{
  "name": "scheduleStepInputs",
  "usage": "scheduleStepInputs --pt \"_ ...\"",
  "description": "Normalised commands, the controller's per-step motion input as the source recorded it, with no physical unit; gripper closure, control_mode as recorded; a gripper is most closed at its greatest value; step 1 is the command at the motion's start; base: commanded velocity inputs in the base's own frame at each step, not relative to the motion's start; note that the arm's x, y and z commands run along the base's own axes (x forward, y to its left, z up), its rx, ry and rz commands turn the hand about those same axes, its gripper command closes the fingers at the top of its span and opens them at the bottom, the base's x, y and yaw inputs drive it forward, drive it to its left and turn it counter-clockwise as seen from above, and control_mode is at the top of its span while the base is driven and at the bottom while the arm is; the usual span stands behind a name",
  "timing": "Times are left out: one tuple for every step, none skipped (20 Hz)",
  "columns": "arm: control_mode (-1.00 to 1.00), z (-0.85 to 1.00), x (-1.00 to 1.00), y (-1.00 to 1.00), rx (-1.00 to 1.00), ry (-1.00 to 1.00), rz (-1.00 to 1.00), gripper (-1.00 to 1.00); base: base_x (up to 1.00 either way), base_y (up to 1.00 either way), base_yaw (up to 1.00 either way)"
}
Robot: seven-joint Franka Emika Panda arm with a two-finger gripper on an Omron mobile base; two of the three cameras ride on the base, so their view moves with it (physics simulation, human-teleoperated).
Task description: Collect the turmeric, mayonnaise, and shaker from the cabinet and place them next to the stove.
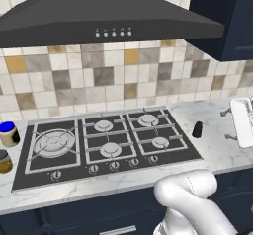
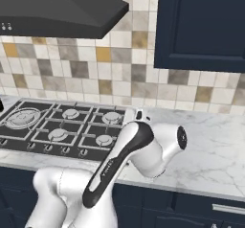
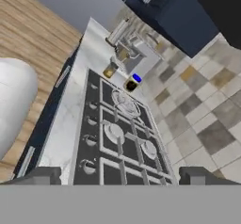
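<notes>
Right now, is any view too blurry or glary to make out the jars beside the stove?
Left base view: even light, no glare, mayonnaise and turmeric clear by the stove. Hand view: tilted and soft, far jars tiny. Right base view: arm hides the counter.

A white marble counter [image 1: 217,145] carried the black stove [image 1: 106,142] (5 burners, knobs along its front). The slim black shaker [image 1: 197,129] stood upright on the marble just right of the stove; the blue-lidded mayonnaise [image 1: 8,133] and the dark-lidded turmeric [image 1: 5,162] stood at its left edge
</notes>
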Motion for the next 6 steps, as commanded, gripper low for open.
scheduleStepInputs --pt "-1.0 0.0 -0.74 1.0 -0.37 -0.02 0.07 -1.0 0.0 0.0 0.0" --pt "-1.0 0.0 -0.7 1.0 -0.39 -0.01 0.06 -1.0 0.0 0.0 0.0" --pt "-1.0 0.0 -0.64 1.0 -0.41 0.0 0.04 -1.0 0.0 0.0 0.0" --pt "-1.0 0.0 -0.62 1.0 -0.42 0.0 0.03 -1.0 0.0 0.0 0.0" --pt "-1.0 0.0 -0.6 1.0 -0.42 0.0 0.02 -1.0 0.0 0.0 0.0" --pt "-1.0 0.0 -0.58 1.0 -0.42 0.0 0.01 -1.0 0.0 0.0 0.0"
